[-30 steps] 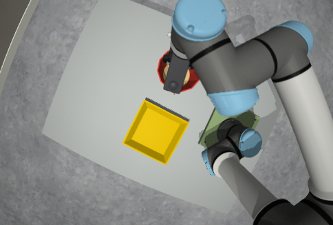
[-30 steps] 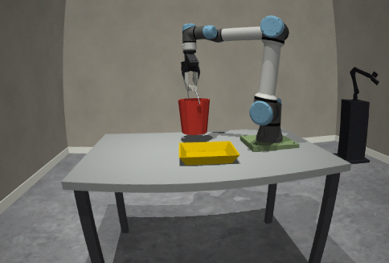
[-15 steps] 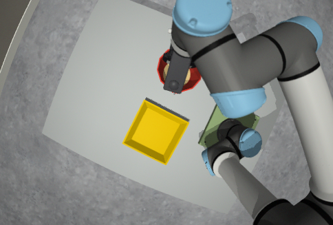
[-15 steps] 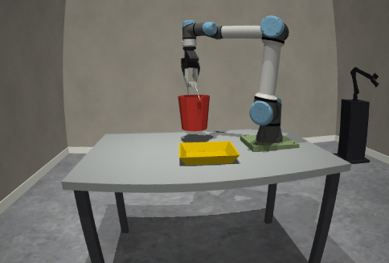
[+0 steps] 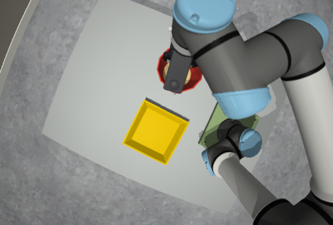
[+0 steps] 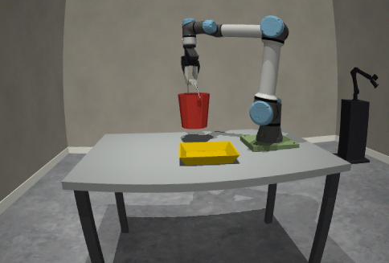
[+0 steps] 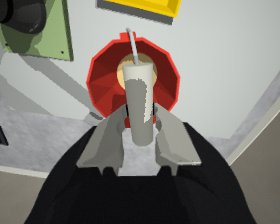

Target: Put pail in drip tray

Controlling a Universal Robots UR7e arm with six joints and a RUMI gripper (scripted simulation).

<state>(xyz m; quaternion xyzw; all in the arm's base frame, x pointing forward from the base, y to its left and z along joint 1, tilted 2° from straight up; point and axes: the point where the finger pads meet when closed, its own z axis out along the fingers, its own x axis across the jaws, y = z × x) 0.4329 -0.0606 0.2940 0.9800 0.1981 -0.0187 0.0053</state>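
The red pail hangs upright in the air from its wire handle, well above the table. My gripper is shut on the handle's pale grip, seen between the two fingers in the wrist view, with the pail's open mouth below. The yellow drip tray sits on the table, in front of and below the pail. From above, the pail is beyond the tray's far edge, partly hidden by the arm. The tray is empty.
The arm's green base plate stands right of the tray. A black pedestal with a small dark arm stands on the floor at the far right. The table's edges curve around the tray.
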